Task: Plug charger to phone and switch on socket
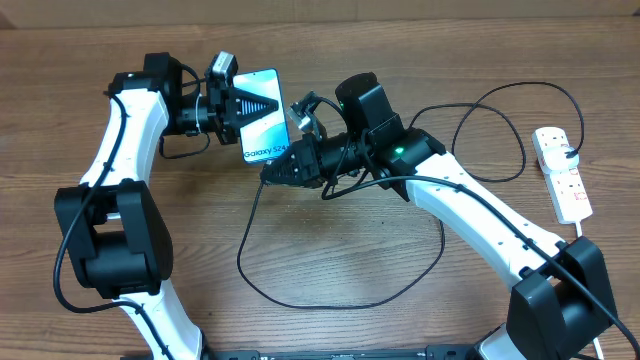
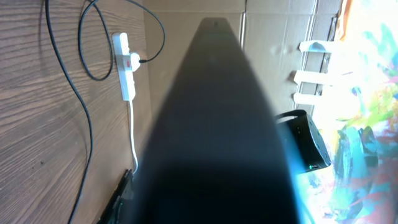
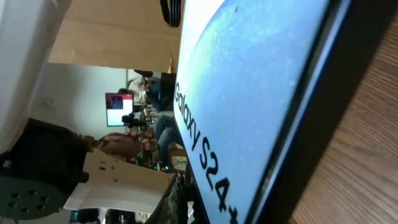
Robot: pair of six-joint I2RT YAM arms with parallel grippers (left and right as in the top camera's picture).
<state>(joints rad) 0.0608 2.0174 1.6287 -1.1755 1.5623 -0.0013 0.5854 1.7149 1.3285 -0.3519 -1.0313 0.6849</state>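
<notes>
My left gripper [image 1: 265, 103] is shut on the phone [image 1: 268, 135] and holds it above the table, its light blue screen facing up. In the left wrist view the phone [image 2: 217, 137] is a dark slab filling the middle. My right gripper [image 1: 270, 173] is shut at the phone's "Galaxy S24" end, and the charger [image 1: 240, 255] cable runs down out of its tips. In the right wrist view the phone [image 3: 249, 93] sits right against the dark fingertips [image 3: 183, 199]; the plug tip itself is hidden. The white socket [image 1: 562, 172] lies at the far right.
The black cable loops widely over the wooden table in front of the right arm and curls back to the socket [image 2: 126, 68]. A white cord [image 2: 134, 137] leaves the strip toward the table edge. A cardboard wall [image 2: 280, 37] stands behind the table.
</notes>
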